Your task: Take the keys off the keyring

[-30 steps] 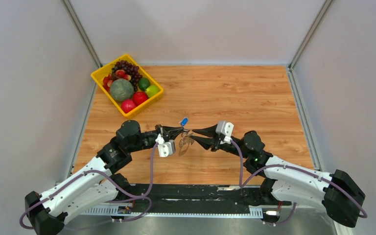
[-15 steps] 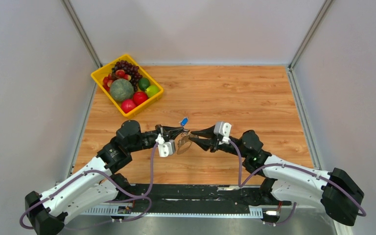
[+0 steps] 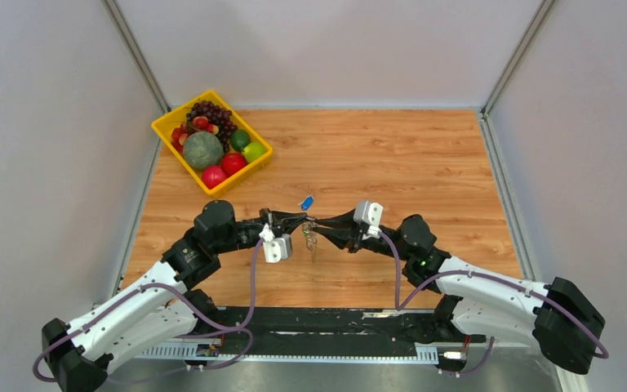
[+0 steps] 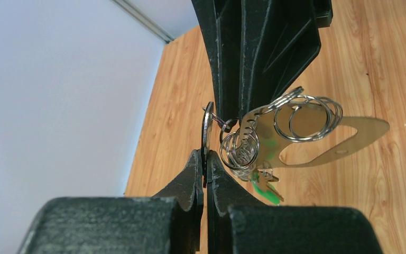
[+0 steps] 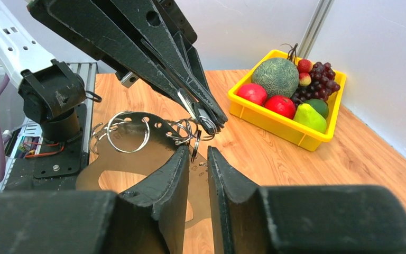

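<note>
The keys (image 3: 311,239) hang in a bunch between my two grippers, above the wooden table. My left gripper (image 3: 298,220) is shut on the edge of a thin metal keyring (image 4: 207,124) that carries the bunch. In the left wrist view (image 4: 206,159), several wire rings (image 4: 306,116), a flat brassy plate (image 4: 349,132) and a green-tagged key (image 4: 264,186) dangle beside it. My right gripper (image 3: 320,225) faces it tip to tip. In the right wrist view (image 5: 195,153) its jaws stand a narrow gap apart, with one ring (image 5: 195,145) hanging between the tips.
A yellow bin (image 3: 167,122) of fruit stands at the back left, also in the right wrist view (image 5: 275,124). A small blue tag (image 3: 306,202) lies on the wood just behind the grippers. The left arm's base (image 5: 53,100) shows at the table's near edge.
My right gripper has moved slightly left at the bunch and its jaws have narrowed to a small gap. The bunch has turned and now hangs narrower. The left arm has held still.
</note>
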You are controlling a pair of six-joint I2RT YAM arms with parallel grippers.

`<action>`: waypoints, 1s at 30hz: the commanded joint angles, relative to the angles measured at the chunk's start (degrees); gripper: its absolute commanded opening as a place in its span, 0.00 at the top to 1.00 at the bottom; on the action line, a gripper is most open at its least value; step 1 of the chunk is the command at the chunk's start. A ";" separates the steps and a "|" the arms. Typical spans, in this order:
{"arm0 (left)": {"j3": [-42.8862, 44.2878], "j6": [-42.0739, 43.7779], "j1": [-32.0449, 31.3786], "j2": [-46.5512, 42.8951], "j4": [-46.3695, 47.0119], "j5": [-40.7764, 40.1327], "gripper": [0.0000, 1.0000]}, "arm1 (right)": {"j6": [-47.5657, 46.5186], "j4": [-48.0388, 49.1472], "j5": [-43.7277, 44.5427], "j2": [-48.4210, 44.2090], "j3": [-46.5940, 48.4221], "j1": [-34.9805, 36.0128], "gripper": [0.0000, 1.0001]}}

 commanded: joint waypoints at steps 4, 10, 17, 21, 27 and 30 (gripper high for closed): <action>0.05 1.29 0.10 -0.60 2.62 2.08 1.00 | 0.72 -0.46 -0.72 0.43 2.63 0.25 0.89; 0.11 -0.44 0.13 -0.53 3.34 -0.76 1.00 | -0.59 -0.88 0.38 -2.57 1.41 0.24 1.00; 0.39 -3.35 0.17 -0.46 4.11 -3.73 1.00 | -2.77 1.84 2.44 -8.13 -2.48 0.26 1.00; 0.38 -3.10 0.22 -0.19 4.04 -2.51 1.00 | -3.32 3.13 3.05 -9.82 -3.57 0.24 1.00; 0.29 -2.69 0.17 0.30 3.88 -1.18 1.00 | -3.76 3.98 2.66 -10.59 -4.21 0.34 1.00; 0.29 -2.66 0.08 0.39 3.88 -1.35 1.00 | -3.93 3.80 1.79 -10.16 -3.99 0.28 1.00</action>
